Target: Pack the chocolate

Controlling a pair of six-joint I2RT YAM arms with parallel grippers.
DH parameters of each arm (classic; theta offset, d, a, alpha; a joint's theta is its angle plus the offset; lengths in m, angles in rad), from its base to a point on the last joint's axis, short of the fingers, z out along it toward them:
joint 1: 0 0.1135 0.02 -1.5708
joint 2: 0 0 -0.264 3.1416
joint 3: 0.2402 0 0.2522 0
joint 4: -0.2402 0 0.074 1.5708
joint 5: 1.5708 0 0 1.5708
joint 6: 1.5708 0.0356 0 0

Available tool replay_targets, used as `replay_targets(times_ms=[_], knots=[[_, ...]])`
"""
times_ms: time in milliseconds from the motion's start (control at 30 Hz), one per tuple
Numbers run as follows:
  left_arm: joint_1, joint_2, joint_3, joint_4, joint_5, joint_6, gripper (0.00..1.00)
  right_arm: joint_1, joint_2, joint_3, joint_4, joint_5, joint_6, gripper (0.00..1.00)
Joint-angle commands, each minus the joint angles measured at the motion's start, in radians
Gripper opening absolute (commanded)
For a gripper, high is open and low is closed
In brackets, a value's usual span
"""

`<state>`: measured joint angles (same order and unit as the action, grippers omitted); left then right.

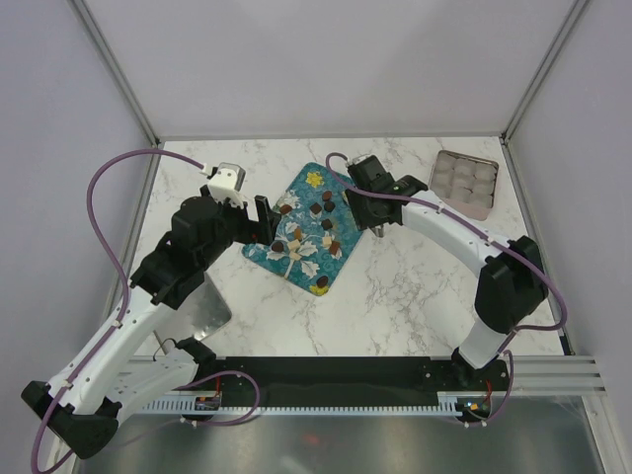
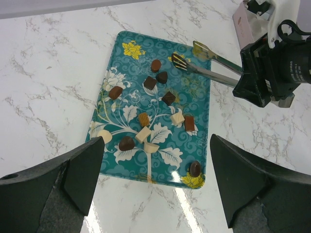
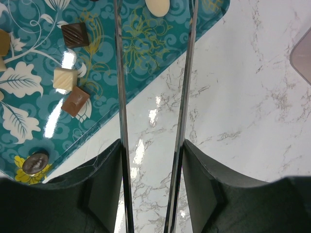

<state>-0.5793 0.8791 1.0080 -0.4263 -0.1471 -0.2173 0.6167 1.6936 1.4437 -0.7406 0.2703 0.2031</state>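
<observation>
While glossy square and round chocolates (image 2: 168, 98) lie scattered on the floral teal tray (image 2: 200, 116), the right gripper (image 3: 151, 162) clasps thin steel tongs (image 2: 214, 73), tips over a tray corner. Left gripper (image 2: 155, 145) spread wide above the tray's rim; marble bench (image 2: 48, 97).

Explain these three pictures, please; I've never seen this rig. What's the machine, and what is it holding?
Two robot arms are bolted to a marble table, each ending in a two-finger gripper. The wide picture looks down from above and behind them; the other two come from cameras on the wrists. On the table lies a teal flowered tray scattered with small chocolates, brown and pale. A compartmented tin sits at the far right. The right gripper clamps metal tongs, tips apart over the tray, holding nothing. The left gripper is open and empty beside the tray.
</observation>
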Motion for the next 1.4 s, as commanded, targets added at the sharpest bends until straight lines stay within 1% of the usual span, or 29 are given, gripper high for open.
replay_targets(times_ms=[0,100,367,633,1100,1367], knots=[[0.002,0.001,0.007,0.000,-0.009,0.039,0.97,-0.017,0.015,-0.011,0.052,-0.026,-0.016,0.56],[0.002,0.000,0.009,0.000,-0.005,0.038,0.97,-0.026,0.017,-0.040,0.081,-0.054,-0.022,0.55],[0.002,0.000,0.010,0.000,0.003,0.038,0.97,-0.031,0.043,-0.078,0.106,-0.071,-0.013,0.53],[0.002,-0.003,0.011,0.000,0.000,0.038,0.97,-0.032,0.028,-0.098,0.107,-0.102,0.012,0.47],[0.002,0.001,0.011,0.000,-0.006,0.039,0.97,-0.032,0.011,-0.092,0.044,-0.103,0.022,0.46],[0.003,0.003,0.011,0.000,-0.005,0.039,0.97,-0.032,0.009,-0.071,0.029,-0.131,0.035,0.39]])
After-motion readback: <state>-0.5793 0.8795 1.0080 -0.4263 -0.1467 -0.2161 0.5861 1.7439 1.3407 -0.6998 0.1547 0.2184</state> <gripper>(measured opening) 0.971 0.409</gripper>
